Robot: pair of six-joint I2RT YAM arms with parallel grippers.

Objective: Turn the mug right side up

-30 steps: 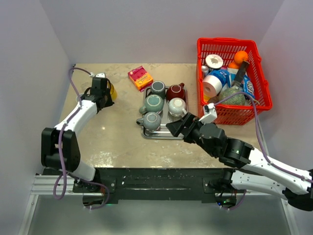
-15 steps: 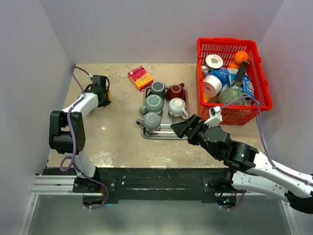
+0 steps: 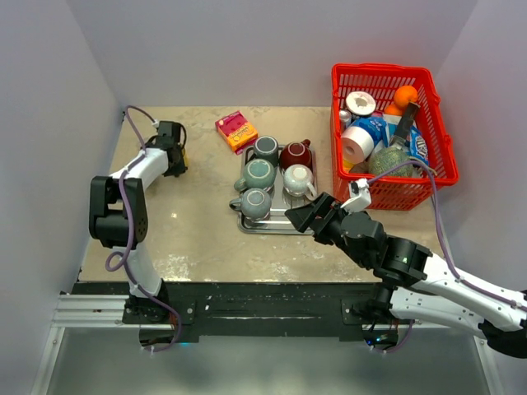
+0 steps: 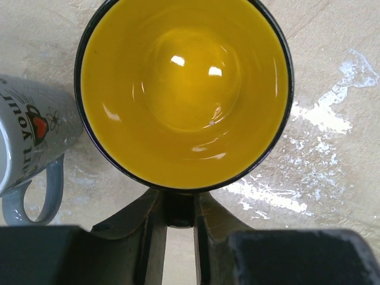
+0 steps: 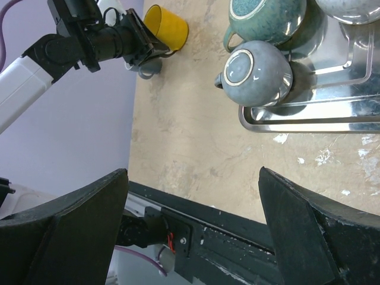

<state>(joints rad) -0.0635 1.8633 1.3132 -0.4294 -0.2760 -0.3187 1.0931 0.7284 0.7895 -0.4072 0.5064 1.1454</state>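
Note:
The mug (image 4: 184, 89) is yellow inside with a dark rim, and its mouth faces the left wrist camera. My left gripper (image 4: 178, 211) is shut on the mug's dark handle at the rim. In the top view the left gripper (image 3: 171, 151) is at the table's far left and covers nearly all of the mug. The right wrist view shows the mug (image 5: 168, 27) tilted, mouth toward the left gripper (image 5: 138, 40). My right gripper (image 3: 301, 216) is open and empty, hovering by the tray's near right corner; it also shows in the right wrist view (image 5: 193, 175).
A grey-white mug with a heart print (image 4: 29, 142) lies beside the yellow mug. A metal tray (image 3: 265, 227) holds several upside-down mugs. A pink box (image 3: 236, 130) lies behind it. A red basket (image 3: 436, 136) full of groceries stands at the far right.
The left arm has come down, away from the left wall, and the wrist has turned, so the yellow mug is now mostly hidden under the gripper. The right arm has drawn back slightly.

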